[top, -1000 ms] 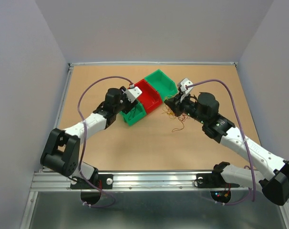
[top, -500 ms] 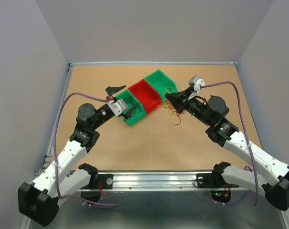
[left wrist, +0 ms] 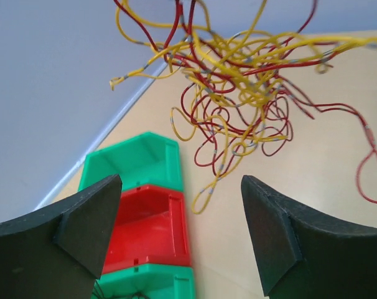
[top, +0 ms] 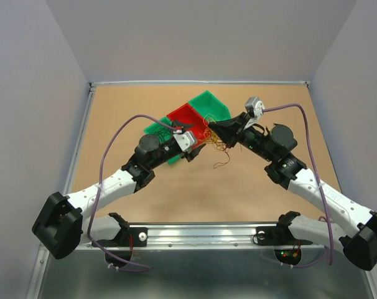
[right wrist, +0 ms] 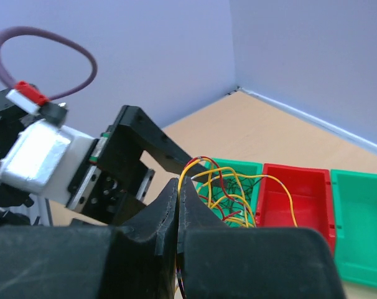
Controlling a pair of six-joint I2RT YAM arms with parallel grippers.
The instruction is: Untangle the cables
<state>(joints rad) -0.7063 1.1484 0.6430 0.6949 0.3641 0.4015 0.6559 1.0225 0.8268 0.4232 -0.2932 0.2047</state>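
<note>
The cables are a tangle of thin red and yellow wires (top: 218, 144) hanging just right of the bins, with a loose red loop dangling above the table. My right gripper (top: 212, 124) is shut on strands at the top of the tangle and holds it up; in the right wrist view the jaws (right wrist: 179, 187) pinch red and yellow wires (right wrist: 238, 187). My left gripper (top: 193, 147) is open and empty just left of the tangle. In the left wrist view the tangle (left wrist: 238, 81) hangs beyond and above the open left gripper (left wrist: 181, 180), apart from it.
Three small bins stand in a diagonal row: a far green bin (top: 212, 104), a red bin (top: 187, 119) and a near green bin (top: 156, 129) holding dark wires (right wrist: 229, 190). The left gripper body (right wrist: 129, 162) is close in front of my right fingers.
My left arm has swung from the left side of the bins over to the tangle's left side, jaws open. My right gripper has shifted slightly left, still holding the tangle.
</note>
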